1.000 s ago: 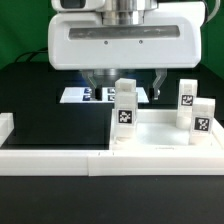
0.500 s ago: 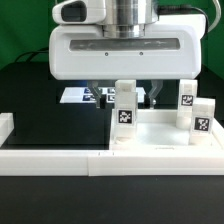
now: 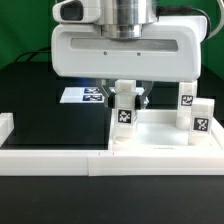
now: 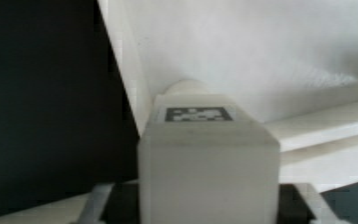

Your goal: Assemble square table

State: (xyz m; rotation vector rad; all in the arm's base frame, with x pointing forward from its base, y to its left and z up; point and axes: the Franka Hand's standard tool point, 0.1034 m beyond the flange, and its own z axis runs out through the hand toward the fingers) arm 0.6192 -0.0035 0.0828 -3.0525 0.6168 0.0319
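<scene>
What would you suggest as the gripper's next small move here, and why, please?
Probably keep the gripper closed on the leg. In the exterior view its fingers flank the top of that upright leg, which stands on the square table slab, and the wrist view shows the leg centred below, apparently already pinched.

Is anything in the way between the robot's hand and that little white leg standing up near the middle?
Nothing visible. The hand hangs right over the upright leg, its fingers on either side of the leg's top. In the wrist view the leg fills the space between them. Two of the other three legs stand off to the exterior view's right.
</scene>
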